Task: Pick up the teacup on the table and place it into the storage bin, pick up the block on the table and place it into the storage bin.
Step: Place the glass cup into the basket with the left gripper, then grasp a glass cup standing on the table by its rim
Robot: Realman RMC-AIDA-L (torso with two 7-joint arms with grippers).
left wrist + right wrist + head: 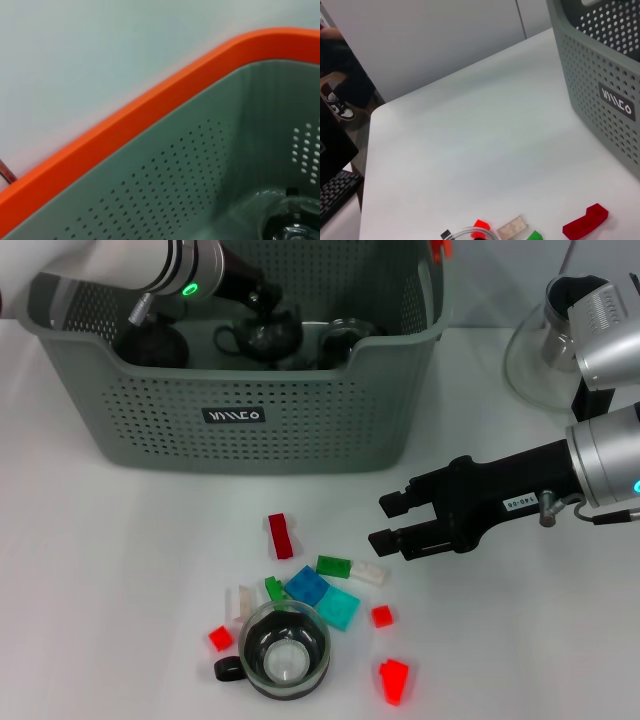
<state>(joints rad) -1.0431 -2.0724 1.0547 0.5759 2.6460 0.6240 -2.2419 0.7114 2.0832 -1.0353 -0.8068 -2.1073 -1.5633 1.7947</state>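
Observation:
The storage bin (pixel 300 430) stands at the back of the table, and its perforated wall with the label (pixel 600 75) also shows in the right wrist view. A glass teacup (pixel 285 652) with a black handle stands upright near the table's front edge. Around it lie several small blocks, among them a red block (pixel 281 536) (pixel 585 221), a green one (pixel 333 566) and a blue one (pixel 307 585). My right gripper (pixel 380 522) is open, hovering right of the blocks and holding nothing. My left gripper (pixel 262 302) reaches down into the bin, over dark glassware (pixel 265 337) (pixel 290 225) on its floor.
A glass teapot (pixel 540 350) stands at the back right, behind my right arm. More blocks lie in the cluster: cyan (pixel 338 607), white (pixel 368 574) and red (pixel 394 680). The bin's orange rim (pixel 125 130) fills the left wrist view.

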